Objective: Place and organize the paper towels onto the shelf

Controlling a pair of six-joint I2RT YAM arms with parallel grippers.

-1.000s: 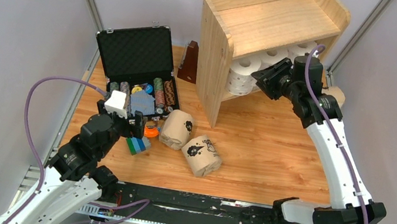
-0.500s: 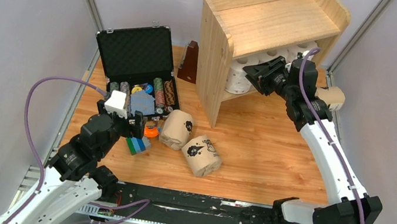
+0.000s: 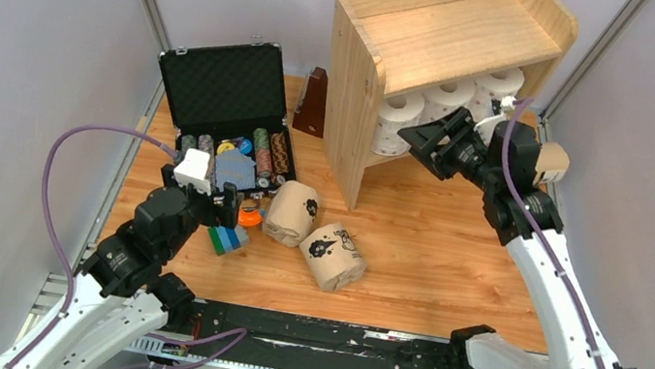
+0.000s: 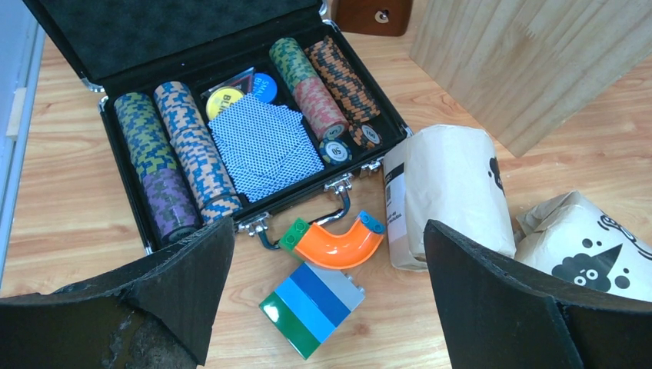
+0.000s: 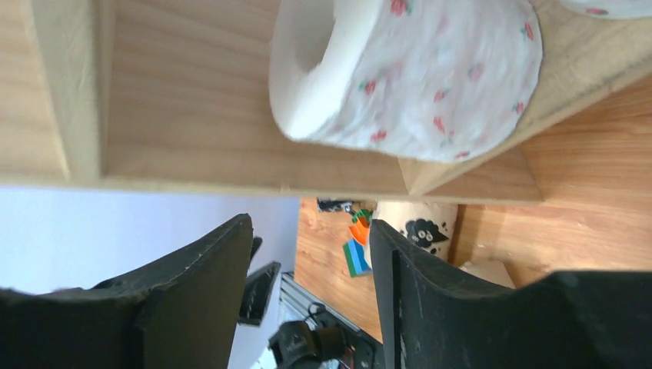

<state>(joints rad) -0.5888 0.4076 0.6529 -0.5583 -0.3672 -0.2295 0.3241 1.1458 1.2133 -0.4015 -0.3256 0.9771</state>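
Pine shelf (image 3: 444,35): three white paper towels (image 3: 450,95) rowed on lower tier, top tier bare. Kraft rolls apparently remain: two kraft rolls (image 3: 292,213) lying on the wooden tabletop (image 3: 451,252), a third roll (image 3: 552,161) beside the shelf's right panel. Right gripper (image 5: 307,224) and left gripper (image 4: 327,254) both gape wide, empty. Plain grey walls (image 3: 25,22) close round.

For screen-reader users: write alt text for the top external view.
Three white paper towel rolls sit in a row on the pine shelf's lower tier, the right end effector open before them. Two kraft-wrapped rolls lie on the table near an open poker-chip case; a third sits behind the right arm.
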